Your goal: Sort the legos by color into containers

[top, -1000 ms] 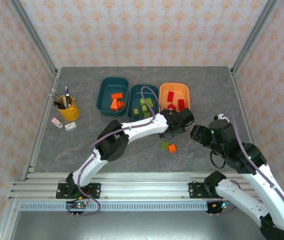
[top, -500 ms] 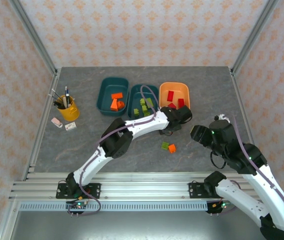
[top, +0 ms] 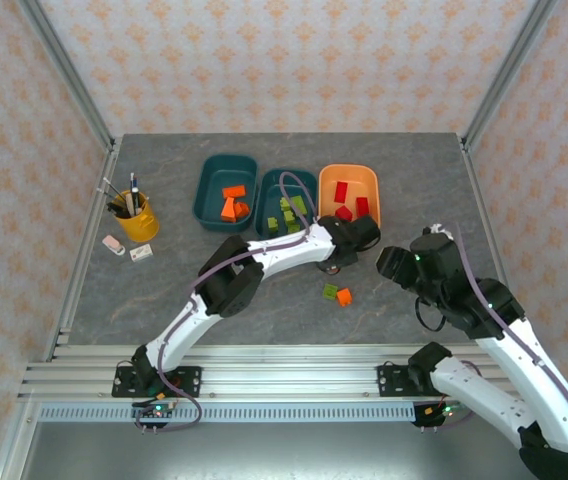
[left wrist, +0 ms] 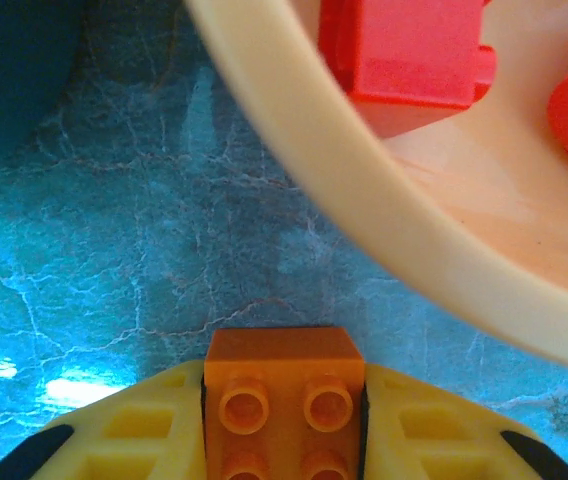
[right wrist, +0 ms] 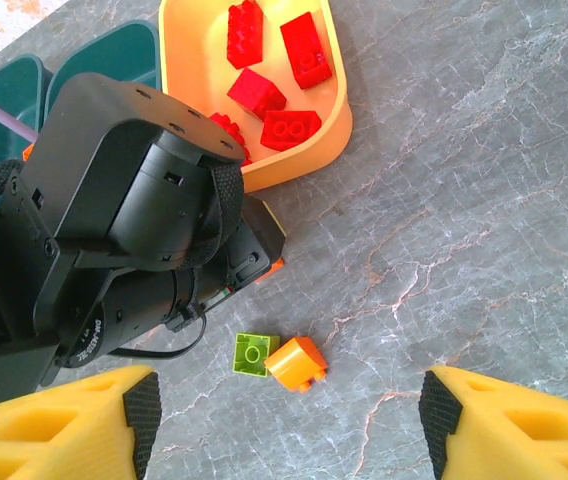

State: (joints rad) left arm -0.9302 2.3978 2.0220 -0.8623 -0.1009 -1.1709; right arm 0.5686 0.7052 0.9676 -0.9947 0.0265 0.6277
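1. Legos (top: 229, 208) look mostly sorted: orange ones lie in the far-left teal tub (top: 207, 185), green in the middle teal tub (top: 286, 172), and red bricks (left wrist: 404, 60) in the orange tub (left wrist: 364, 230).
2. The left gripper (left wrist: 284, 430) is clamped on an orange brick (left wrist: 284, 395), low over the table just beside the orange tub's rim. Letting go here, lured by the tub's colour, would leave the brick on the table, outside that tub.
3. Its proper tub lies well apart, beyond the green one, so an early release on the way could drop it among the greens.
4. The brick's front end juts past the fingers, and a knock on a rim could twist it loose.
5. The right gripper (right wrist: 284, 420) hangs spread wide, grasping nothing, near a green brick (right wrist: 254, 353) and a loose orange brick (right wrist: 297, 362) that touch each other. Closing on one may shove the other.
6. The left arm sits close by, so a descent risks the arms bumping.
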